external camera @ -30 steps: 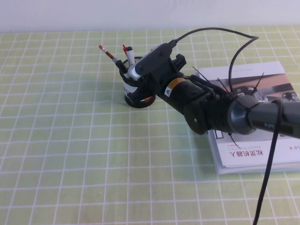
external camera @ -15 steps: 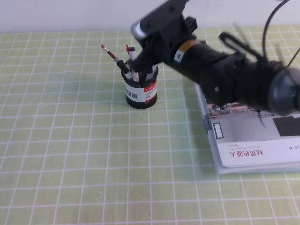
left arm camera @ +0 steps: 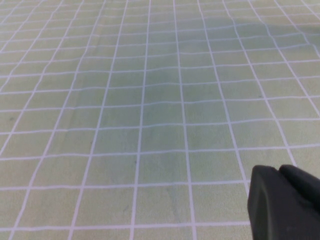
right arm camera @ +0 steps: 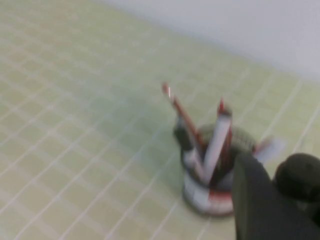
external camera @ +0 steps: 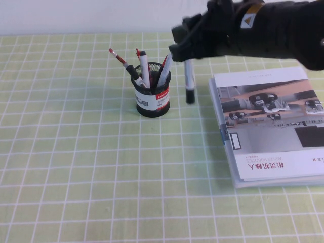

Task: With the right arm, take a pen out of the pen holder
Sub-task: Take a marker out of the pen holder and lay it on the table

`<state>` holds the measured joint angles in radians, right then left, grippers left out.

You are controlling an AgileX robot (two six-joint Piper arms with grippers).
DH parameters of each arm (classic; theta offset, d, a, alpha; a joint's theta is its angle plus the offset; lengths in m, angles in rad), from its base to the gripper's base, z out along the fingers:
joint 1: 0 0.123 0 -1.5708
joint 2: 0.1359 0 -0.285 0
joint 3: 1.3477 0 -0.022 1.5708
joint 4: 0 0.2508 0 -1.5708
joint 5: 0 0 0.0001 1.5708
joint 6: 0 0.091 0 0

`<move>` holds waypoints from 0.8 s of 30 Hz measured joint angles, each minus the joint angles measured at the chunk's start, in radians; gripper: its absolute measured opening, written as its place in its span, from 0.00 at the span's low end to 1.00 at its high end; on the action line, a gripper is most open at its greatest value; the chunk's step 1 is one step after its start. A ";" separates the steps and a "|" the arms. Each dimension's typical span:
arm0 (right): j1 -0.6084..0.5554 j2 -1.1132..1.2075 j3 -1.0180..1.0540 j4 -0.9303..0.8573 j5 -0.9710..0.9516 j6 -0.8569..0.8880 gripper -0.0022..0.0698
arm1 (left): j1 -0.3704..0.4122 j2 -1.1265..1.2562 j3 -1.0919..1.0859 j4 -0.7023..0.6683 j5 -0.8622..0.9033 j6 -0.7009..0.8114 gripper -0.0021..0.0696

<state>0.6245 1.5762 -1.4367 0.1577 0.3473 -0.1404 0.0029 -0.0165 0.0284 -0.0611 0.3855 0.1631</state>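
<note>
1. Your right gripper (external camera: 186, 50) is closed on a marker pen (external camera: 190, 81). It holds it upright in the air, between the pen holder (external camera: 152, 101) and the booklet (external camera: 273, 126).
2. The marker pen is fully clear of the pen holder, so I judge the main step as done.
3. Perhaps you only need to lay it on the surface (external camera: 76, 167).
4. Your left gripper (left arm camera: 282, 205) is above bare surface and takes no part.
</note>
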 joint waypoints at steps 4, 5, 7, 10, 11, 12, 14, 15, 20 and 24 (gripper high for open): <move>-0.030 0.003 0.000 -0.006 0.187 0.168 0.16 | 0.000 0.000 0.000 0.000 0.000 0.000 0.02; -0.036 0.010 0.000 -0.008 0.218 0.199 0.16 | 0.000 0.000 0.000 0.000 0.000 0.000 0.02; -0.045 0.030 0.000 -0.012 0.284 0.261 0.16 | 0.000 0.000 0.000 0.000 0.000 0.000 0.02; -0.052 0.076 0.000 -0.014 0.350 0.308 0.16 | 0.000 0.000 0.000 0.000 0.000 0.000 0.02; -0.054 0.094 0.000 -0.014 0.367 0.315 0.16 | 0.000 0.000 0.000 0.000 0.000 0.000 0.02; -0.056 0.117 0.000 -0.012 0.379 0.319 0.16 | 0.000 0.000 0.000 0.000 0.000 0.000 0.02; -0.064 0.168 -0.002 0.000 0.391 0.323 0.16 | 0.000 0.000 0.000 0.000 0.000 0.000 0.02; -0.068 0.190 -0.007 0.002 0.396 0.323 0.16 | 0.000 0.000 0.000 0.000 0.000 0.000 0.02; -0.085 0.329 -0.096 0.011 0.441 0.323 0.16 | 0.000 0.000 0.000 0.000 0.000 0.000 0.02; -0.087 0.418 -0.172 0.014 0.454 0.322 0.16 | 0.000 0.000 0.000 0.000 0.000 0.000 0.02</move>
<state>0.5375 1.9941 -1.6087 0.1714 0.8014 0.1812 0.0029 -0.0165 0.0284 -0.0611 0.3855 0.1631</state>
